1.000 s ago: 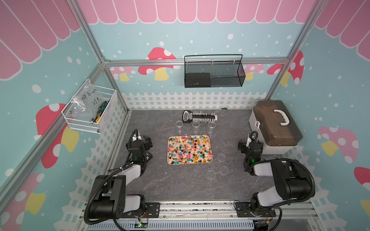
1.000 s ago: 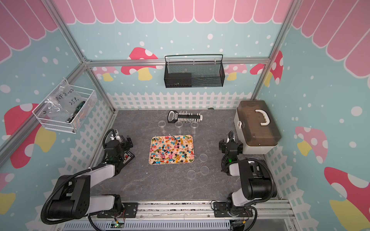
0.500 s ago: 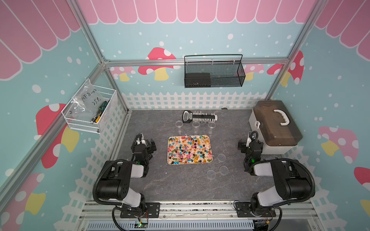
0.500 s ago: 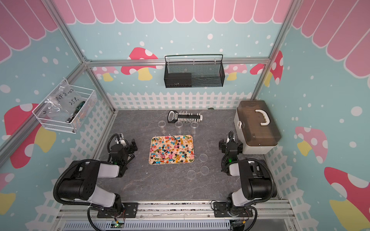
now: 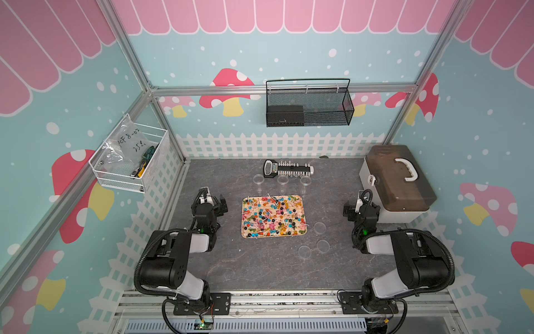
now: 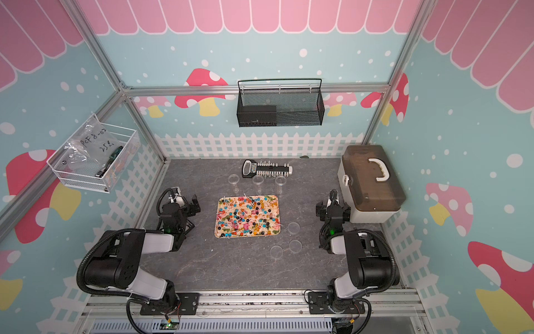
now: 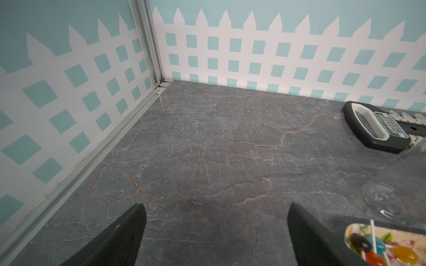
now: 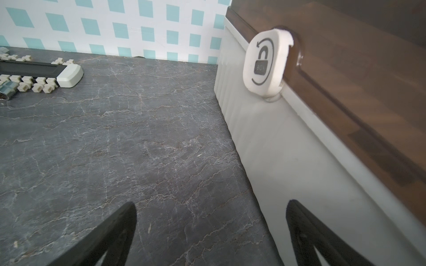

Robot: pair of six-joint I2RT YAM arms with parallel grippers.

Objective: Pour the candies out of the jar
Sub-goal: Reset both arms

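The candies (image 5: 273,215), tiny lollipops with coloured heads, lie spread over a flowered tray (image 5: 244,202) in the middle of the table; both top views show them (image 6: 247,215). Three clear jars (image 5: 283,185) stand upright in a row behind the tray and look empty. My left gripper (image 5: 212,201) hovers left of the tray, open and holding nothing; the left wrist view shows bare table between its fingers (image 7: 129,230). My right gripper (image 5: 359,202) sits right of the tray beside the box, open and empty (image 8: 211,216).
Three clear lids (image 5: 320,228) lie flat near the tray's front right corner. A black-handled socket rail (image 5: 289,169) lies at the back. A white box with a brown lid (image 5: 396,185) fills the right side. Fence-printed walls close in the table.
The left arm has folded back over its base, and its gripper shifted slightly toward the tray. The right arm has stayed still.
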